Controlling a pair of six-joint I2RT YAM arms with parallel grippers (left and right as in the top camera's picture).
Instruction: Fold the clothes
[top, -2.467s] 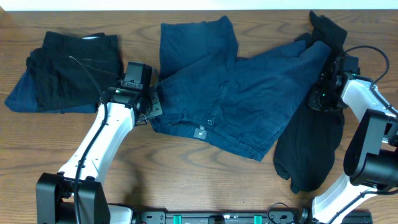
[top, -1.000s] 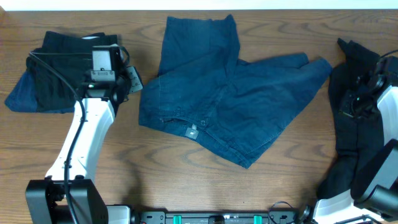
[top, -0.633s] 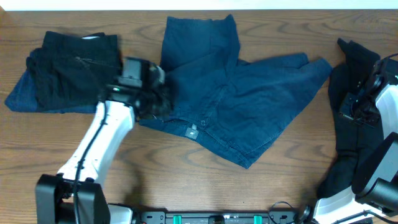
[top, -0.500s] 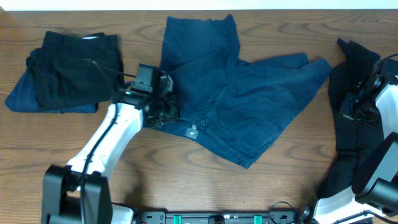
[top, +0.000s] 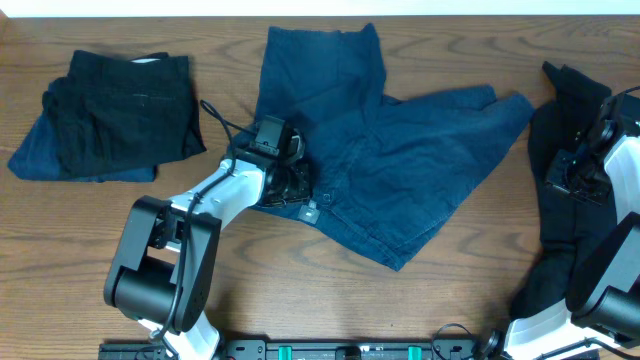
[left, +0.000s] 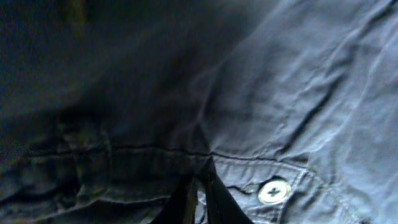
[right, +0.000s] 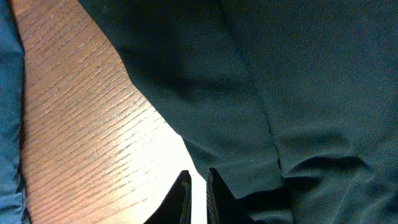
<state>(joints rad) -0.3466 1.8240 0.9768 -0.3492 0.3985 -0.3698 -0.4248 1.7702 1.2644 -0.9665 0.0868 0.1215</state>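
The dark blue denim shorts (top: 400, 170) lie spread flat mid-table, waistband toward the front left, legs toward the back and right. My left gripper (top: 298, 186) is down on the waistband. In the left wrist view its fingers (left: 200, 186) are together, tips against the waistband seam (left: 143, 152) just left of a white button (left: 273, 191). My right gripper (top: 572, 172) is over a black garment (top: 555, 235) lying lengthwise at the right edge. In the right wrist view its fingers (right: 198, 179) are together and empty at the black cloth's (right: 280, 93) edge.
A folded stack of black clothes (top: 125, 105) on a navy piece (top: 32, 158) sits at the back left. Bare wooden table (top: 300, 290) runs along the front. The right wrist view shows bare wood (right: 81, 124) between the black garment and the shorts' edge (right: 6, 93).
My left arm swung right and down onto the shorts' waistband. Earlier the shorts shifted left and the black garment was drawn off them to the right. The right arm is still lately.
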